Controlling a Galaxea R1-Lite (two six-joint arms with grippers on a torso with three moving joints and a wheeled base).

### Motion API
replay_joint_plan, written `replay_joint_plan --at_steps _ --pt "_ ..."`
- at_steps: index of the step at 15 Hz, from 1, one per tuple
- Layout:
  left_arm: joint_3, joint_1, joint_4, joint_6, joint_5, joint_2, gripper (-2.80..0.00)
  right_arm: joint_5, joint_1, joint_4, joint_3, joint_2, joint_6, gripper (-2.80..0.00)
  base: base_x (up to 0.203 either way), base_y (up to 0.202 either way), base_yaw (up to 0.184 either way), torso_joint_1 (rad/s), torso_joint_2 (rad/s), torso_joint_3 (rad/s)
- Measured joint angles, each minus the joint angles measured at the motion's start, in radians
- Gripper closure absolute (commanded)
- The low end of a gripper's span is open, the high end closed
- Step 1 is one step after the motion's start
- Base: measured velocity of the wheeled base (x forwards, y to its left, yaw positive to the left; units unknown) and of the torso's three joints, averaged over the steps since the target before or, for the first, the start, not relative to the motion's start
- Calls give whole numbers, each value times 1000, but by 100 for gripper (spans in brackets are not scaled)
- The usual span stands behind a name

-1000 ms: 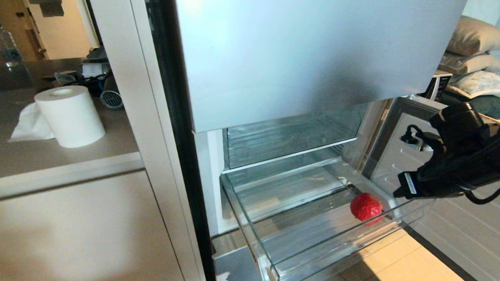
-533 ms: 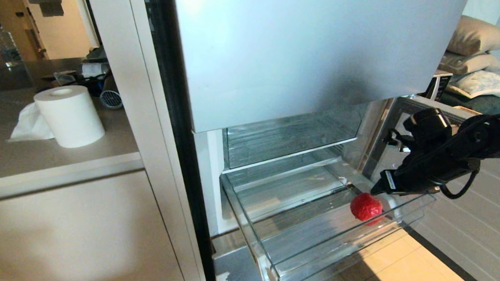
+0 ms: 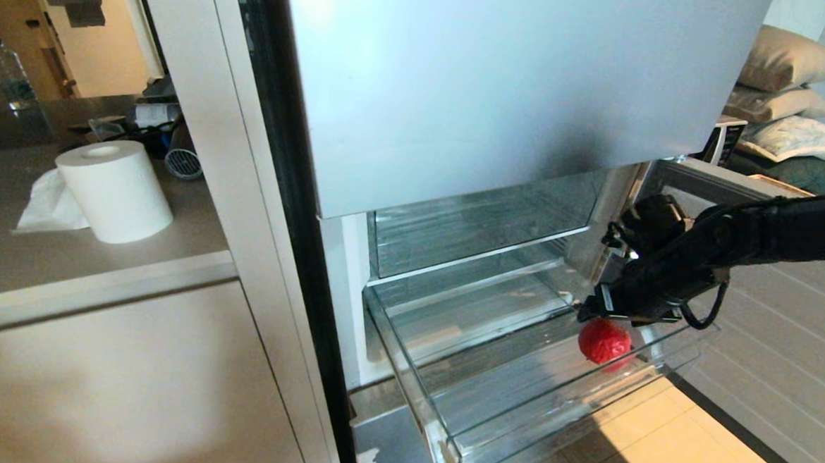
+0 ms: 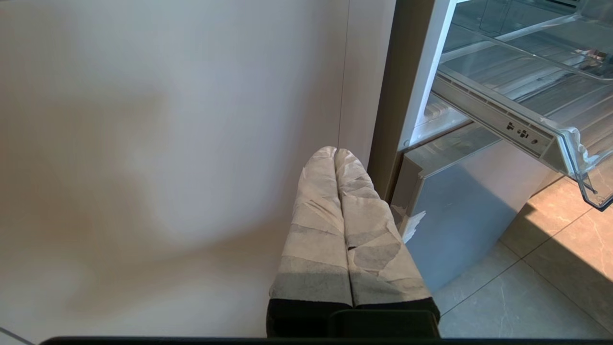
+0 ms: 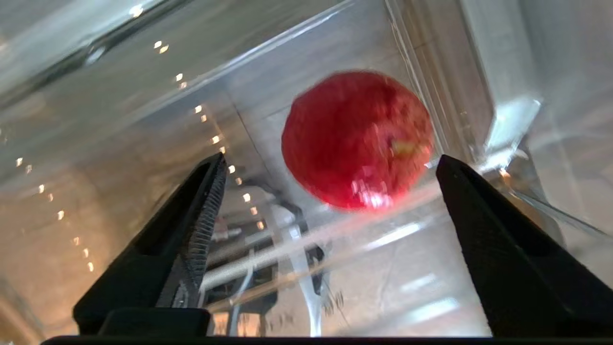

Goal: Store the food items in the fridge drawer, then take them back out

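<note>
Head view: one red fruit lies alone on the ribbed floor of the single pulled-out fridge drawer, near the drawer's right-hand wall and toward its front; being round, it shows no long axis and no clear heading. The right pincer hangs just above and slightly left of the fruit, not touching it. A second clear bin sits deeper in, above the drawer. On the counter at left stand one paper roll and one water bottle. Left wrist view: the left pincer, its two tape-wrapped fingers pressed together and clenched on nothing, is parked low beside the cabinet panel, with the drawer's chipped corner off to one side. Right wrist view: the two black fingers stand released and wide apart, the fruit seen between and beyond them, a pale spot on its skin facing the camera; the image is blurred.
</note>
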Motion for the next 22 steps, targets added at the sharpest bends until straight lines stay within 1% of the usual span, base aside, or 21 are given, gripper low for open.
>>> replay_joint_plan --at_steps 3,4,7,11,13,16,20,22 --pt "0 0 0 0 0 0 0 -68 6 -19 -9 29 9 -280 0 0 0 0 0 0" --pt "0 0 0 0 0 0 0 -76 11 -23 -9 34 19 -280 0 0 0 0 0 0" --pt "0 0 0 0 0 0 0 -97 31 -55 1 42 93 -280 0 0 0 0 0 0" --pt "0 0 0 0 0 0 0 -117 39 -127 26 61 129 -280 0 0 0 0 0 0" --pt "0 0 0 0 0 0 0 -165 49 -133 26 73 161 -280 0 0 0 0 0 0" --pt "0 0 0 0 0 0 0 -204 65 -132 28 85 201 -280 0 0 0 0 0 0" --pt "0 0 0 0 0 0 0 -267 70 -130 29 97 212 -280 0 0 0 0 0 0" --pt "0 0 0 0 0 0 0 -284 76 -129 30 100 215 -280 0 0 0 0 0 0"
